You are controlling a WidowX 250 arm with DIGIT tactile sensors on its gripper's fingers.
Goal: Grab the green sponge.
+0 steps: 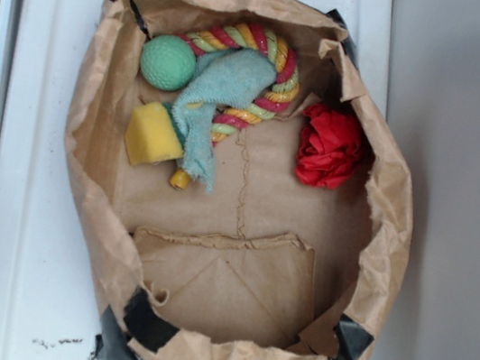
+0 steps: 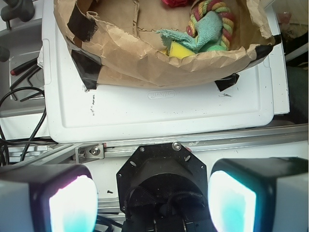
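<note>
— White plastic board (image 1: 26, 201) under everything, with a brown paper bag (image 1: 86, 174) lying open on it, its rolled rim patched with black tape (image 1: 149, 321). What's inside?

— At about ten o'clock on the bag's floor, the green sponge (image 1: 153, 134): a blocky yellow foam piece, its dark-green side barely showing at the edge by the cloth. Just above it, toward eleven o'clock, sits a round mint-green ball (image 1: 168, 63).

— And the cloth?

— A limp teal cloth (image 1: 221, 95) drapes from twelve o'clock down toward the middle, lying over a striped rope ring (image 1: 281, 68) and touching the sponge's right edge. At two o'clock, well apart from all that, is a crumpled red thing (image 1: 327, 146).

— Where's the gripper (image 2: 153, 200)?

— Only the wrist view shows it. Its two pads (image 2: 72, 205) stand wide apart at the bottom of the picture, nothing between them, above the metal rail (image 2: 193, 142) outside the bag. In that view the sponge (image 2: 179, 49) peeks over the bag's near wall, toward twelve o'clock from the gripper, well apart from it.
</note>
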